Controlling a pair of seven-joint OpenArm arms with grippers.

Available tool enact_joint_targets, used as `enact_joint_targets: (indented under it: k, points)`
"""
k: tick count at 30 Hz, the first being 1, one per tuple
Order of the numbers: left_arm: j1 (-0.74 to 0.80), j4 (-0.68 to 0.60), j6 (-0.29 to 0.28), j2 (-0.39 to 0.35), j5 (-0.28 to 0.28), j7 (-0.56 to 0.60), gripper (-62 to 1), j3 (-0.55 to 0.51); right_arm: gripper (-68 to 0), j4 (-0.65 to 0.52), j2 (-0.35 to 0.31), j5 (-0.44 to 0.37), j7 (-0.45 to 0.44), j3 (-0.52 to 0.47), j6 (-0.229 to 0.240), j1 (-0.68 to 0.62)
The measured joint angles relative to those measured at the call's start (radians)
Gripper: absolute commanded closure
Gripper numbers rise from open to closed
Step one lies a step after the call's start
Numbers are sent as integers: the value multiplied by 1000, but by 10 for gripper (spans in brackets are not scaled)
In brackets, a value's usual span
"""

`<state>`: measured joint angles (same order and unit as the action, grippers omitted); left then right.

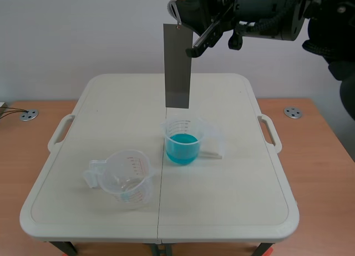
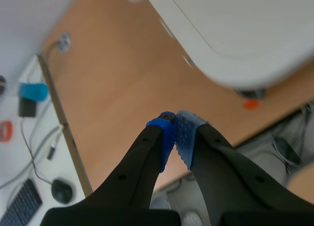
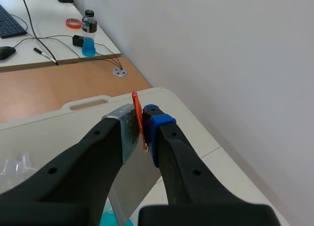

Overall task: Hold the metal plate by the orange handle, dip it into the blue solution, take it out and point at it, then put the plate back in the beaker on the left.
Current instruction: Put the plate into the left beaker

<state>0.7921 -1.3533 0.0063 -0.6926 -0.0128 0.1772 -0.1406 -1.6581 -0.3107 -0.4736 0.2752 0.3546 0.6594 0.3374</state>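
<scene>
**A:** Where do we find the metal plate (image 1: 177, 64)?

**B:** We see it hanging upright, high over the middle of the white table (image 1: 233, 211). It is a long grey strip, held at its top end by the orange handle (image 3: 138, 115). Its lower edge hangs above the filled beaker (image 1: 183, 135) and does not touch the rim. In the right wrist view the blue solution (image 1: 182, 147) shows just beneath the plate's lower end.

**A:** And what grips it?

**B:** The right gripper (image 3: 140, 124), which comes in across the top of the scene view. Its two fingers are clamped on the handle, with one blue pad (image 3: 158, 130) pressed against the handle's orange side. The handle's other side lies against the other finger.

**A:** How do we read the two vessels?

**B:** The filled beaker stands near the table's centre and holds the blue solution in its lower part. The empty beaker (image 1: 126, 178) stands to its left and nearer to us, apart from it, with red graduations on its clear wall. Both are upright.

**A:** What of the other arm?

**B:** We do not see it in the scene view. In its own wrist view the left gripper (image 2: 175, 133) hangs off the table's corner, over the brown wooden surface (image 2: 122, 88). Its pads (image 2: 185, 133) are pressed together with nothing between them.

**A:** Anything further out?

**B:** Beyond the plate, on a far desk, we note a bottle (image 3: 88, 35) with blue liquid and a keyboard (image 3: 10, 22).
</scene>
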Motion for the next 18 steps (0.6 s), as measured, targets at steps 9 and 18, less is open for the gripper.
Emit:
enact_joint_targets:
  k: [9, 18]
  points:
    - [260, 57, -2, 8, -8, 11, -29, 24, -13, -7, 0, -18, 0, 0, 1, 0]
    - [288, 119, -60, 8, -7, 2, -29, 163, -13, -43, 0, -18, 0, 60, 3, 0]
